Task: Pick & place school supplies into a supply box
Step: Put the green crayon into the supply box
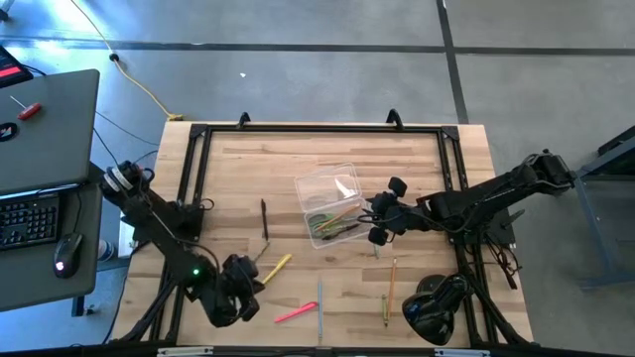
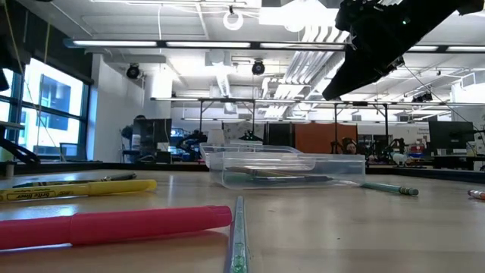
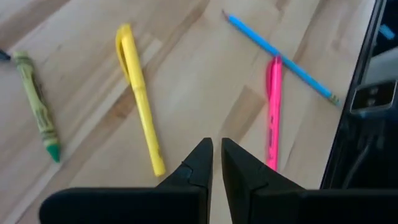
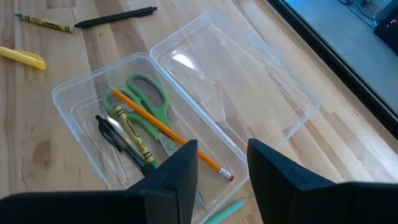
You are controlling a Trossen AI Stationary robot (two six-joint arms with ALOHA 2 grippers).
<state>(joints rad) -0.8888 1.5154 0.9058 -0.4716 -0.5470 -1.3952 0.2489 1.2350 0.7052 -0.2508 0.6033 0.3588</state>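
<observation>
Already the supply box (image 4: 93,134), a clear thin-walled plastic tub with its hinged lid (image 4: 236,78) lying open beside it, holds green-handled scissors (image 4: 146,99), an orange pencil (image 4: 168,134), a green crayon (image 4: 134,134) and a dark pen (image 4: 115,140). It sits near the middle of the wooden table (image 1: 427,149).

The right gripper (image 4: 221,165) hangs well above the table by the box's right edge with its fingers spread and nothing between them. Because the box looks light and slick, a finger catching its rim could slide or tip it and spill what lies inside.

Left to collect on the pale planks are slim, smooth, round-bodied things: a yellow highlighter (image 3: 140,106), a pink highlighter (image 3: 272,109) with a light blue pencil (image 3: 280,53) crossing its tip, a paper-wrapped green crayon outside the box (image 3: 37,102), a black pen (image 1: 264,218) and an orange pencil on the table (image 1: 392,278). Round barrels may roll away from a closing pinch, and lifting the pink one could drag the blue pencil along.

The left gripper (image 3: 216,155) hovers over the table between the yellow and pink highlighters, its fingers nearly together and holding nothing. A bulky black object (image 1: 437,307) rests near the table's right front corner.
</observation>
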